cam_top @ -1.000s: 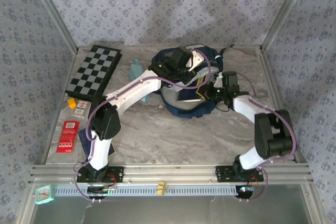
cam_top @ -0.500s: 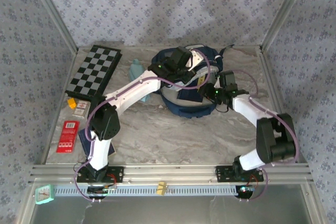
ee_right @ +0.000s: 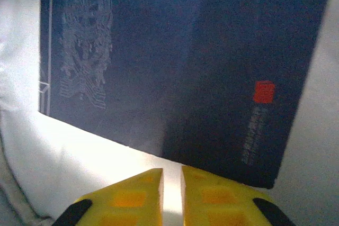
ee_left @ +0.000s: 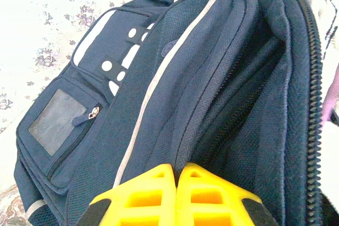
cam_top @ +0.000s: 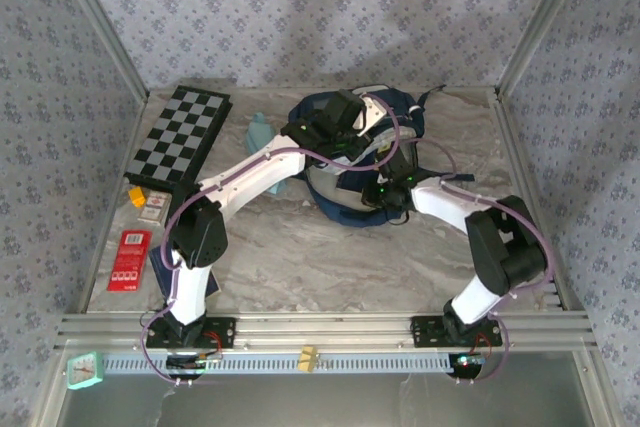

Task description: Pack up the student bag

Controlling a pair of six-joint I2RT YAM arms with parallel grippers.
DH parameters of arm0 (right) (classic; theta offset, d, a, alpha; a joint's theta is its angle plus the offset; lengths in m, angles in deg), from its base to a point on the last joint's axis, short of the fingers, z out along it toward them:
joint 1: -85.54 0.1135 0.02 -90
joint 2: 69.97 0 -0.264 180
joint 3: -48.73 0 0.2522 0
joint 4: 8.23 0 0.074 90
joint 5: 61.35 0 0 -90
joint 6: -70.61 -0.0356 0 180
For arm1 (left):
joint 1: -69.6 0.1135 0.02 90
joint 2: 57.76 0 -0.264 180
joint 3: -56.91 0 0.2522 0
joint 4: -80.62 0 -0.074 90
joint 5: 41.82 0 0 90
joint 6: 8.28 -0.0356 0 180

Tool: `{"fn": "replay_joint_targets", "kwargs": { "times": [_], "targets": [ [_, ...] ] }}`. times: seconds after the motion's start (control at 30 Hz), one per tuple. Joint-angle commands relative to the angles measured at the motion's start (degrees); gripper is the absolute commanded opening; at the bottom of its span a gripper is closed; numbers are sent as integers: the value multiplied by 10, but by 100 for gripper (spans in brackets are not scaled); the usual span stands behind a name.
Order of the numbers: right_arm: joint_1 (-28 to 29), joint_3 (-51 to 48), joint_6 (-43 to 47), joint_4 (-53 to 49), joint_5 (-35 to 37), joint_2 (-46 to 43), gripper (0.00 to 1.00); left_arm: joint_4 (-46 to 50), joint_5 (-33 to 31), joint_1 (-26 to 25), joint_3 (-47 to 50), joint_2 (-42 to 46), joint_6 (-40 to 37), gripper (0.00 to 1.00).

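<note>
Student bag (cam_top: 355, 162), navy with a white stripe, lies open at the back-centre of the tabletop (cam_top: 300, 257). Left gripper (ee_left: 177, 194), jaws pressed together, pinches its zipper-edge fabric. Right gripper (ee_right: 170, 197), jaws nearly together and empty, hovers over a dark book (ee_right: 175, 62) inside. Chessboard (cam_top: 182, 135) and red packet (cam_top: 128, 259) remain outside; packing seems unfinished.

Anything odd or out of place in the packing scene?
Nothing stands out. The student bag lies open on the table, a dark book sits inside against its pale lining, nothing spilled or damaged.
</note>
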State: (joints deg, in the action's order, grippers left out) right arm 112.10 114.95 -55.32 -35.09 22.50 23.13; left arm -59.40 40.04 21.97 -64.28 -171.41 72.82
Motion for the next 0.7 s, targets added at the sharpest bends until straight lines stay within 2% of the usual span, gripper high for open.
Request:
{"fn": "replay_joint_targets", "kwargs": {
  "times": [0.0,0.13,0.4,0.5,0.67],
  "targets": [
    [14,8,4,16,32,24,14,-44,-12,6,-13,48,17,0],
    [11,11,3,41,70,34,11,-42,-5,6,-14,50,18,0],
    [-8,5,48,146,146,6,12,-39,-5,8,-10,54,17,0],
    [-26,-14,82,204,130,19,13,-45,-7,10,-8,52,20,0],
    [-50,-33,107,212,130,14,15,-50,-11,12,1,52,23,0]
  ]
}}
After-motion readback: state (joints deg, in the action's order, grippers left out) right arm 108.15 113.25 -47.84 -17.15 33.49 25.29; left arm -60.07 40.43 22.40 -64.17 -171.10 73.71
